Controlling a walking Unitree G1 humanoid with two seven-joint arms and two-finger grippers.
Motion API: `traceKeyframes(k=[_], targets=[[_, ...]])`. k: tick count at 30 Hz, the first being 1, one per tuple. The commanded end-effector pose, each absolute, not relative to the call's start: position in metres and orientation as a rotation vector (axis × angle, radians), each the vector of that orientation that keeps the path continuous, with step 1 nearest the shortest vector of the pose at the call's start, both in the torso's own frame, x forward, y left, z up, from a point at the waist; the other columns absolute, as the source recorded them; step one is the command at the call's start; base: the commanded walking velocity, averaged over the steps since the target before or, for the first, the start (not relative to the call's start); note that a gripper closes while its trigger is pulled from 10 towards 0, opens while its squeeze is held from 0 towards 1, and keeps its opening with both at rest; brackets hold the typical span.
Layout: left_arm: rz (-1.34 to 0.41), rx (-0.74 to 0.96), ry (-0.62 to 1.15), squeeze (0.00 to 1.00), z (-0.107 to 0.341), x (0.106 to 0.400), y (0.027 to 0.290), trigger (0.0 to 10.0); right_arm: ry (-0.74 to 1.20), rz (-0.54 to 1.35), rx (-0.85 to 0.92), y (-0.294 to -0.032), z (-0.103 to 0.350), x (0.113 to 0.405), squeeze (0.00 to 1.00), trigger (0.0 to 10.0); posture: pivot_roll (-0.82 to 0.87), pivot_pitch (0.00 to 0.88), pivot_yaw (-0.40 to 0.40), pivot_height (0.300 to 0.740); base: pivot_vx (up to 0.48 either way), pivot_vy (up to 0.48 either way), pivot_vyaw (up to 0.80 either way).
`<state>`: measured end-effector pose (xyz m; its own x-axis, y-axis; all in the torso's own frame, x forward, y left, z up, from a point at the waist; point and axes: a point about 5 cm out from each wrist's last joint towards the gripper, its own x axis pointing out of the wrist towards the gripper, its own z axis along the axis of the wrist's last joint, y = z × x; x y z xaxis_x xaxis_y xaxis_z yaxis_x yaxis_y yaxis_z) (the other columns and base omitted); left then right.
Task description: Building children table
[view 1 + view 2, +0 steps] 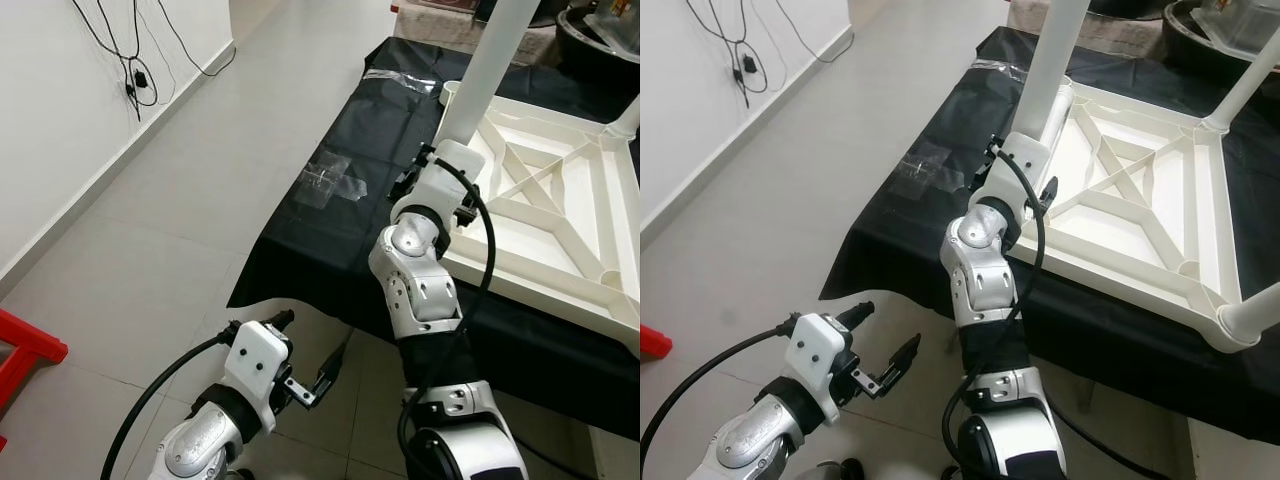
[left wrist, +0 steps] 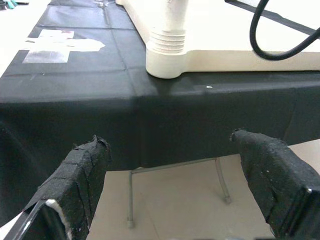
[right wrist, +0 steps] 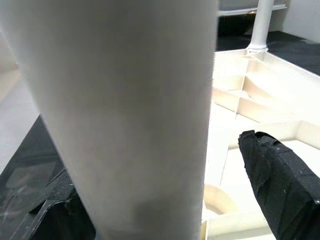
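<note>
White table leg (image 1: 492, 70) stands upright in corner socket of upside-down tabletop (image 1: 560, 210) on black-covered bench (image 1: 330, 215). Right gripper (image 1: 1025, 185) fingers straddle leg, clamp unclear. Left gripper (image 1: 885, 345) released, idle low. Risk: leg cross-threads if tilted.

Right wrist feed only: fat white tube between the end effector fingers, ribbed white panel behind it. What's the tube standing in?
Observer: It's a table leg, upright. Its base sits in a corner socket of the upturned tabletop, on the robot's left side. A ribbed collar shows at the joint, and I can't tell if it is fully seated. The right end effector straddles the leg just above it.
Operator: Left arm bracing anything?
Observer: No. The left end effector hangs low, off the edge of the black cloth and over the floor. It is open and holds nothing.
</note>
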<state>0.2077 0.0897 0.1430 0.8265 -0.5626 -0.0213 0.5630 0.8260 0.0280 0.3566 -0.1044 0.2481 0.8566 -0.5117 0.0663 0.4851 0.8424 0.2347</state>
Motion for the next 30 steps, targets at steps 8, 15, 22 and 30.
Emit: traceKeyframes(k=[8,15,22,30], targets=[[-0.6,0.042,0.033,0.0,0.135,0.21,0.091,10.0,0.05,-0.351,0.267,-0.087,0.208,0.344,0.0,10.0,0.08,0.156,-0.067,0.74,0.0,0.0,0.0],[-0.592,0.039,0.036,0.0,0.133,0.213,0.092,10.0,0.062,-0.303,0.242,-0.091,0.201,0.34,0.0,10.0,0.08,0.135,-0.064,0.74,0.0,0.0,0.0],[-0.594,0.038,0.037,0.0,0.13,0.215,0.093,10.0,0.066,-0.285,0.214,-0.098,0.198,0.337,0.0,10.0,0.07,0.12,-0.063,0.74,0.0,0.0,0.0],[-0.593,0.045,0.032,0.0,0.128,0.218,0.094,10.0,0.09,-0.161,0.189,-0.101,0.188,0.327,0.0,10.0,0.07,0.099,-0.059,0.74,0.0,0.0,0.0]])
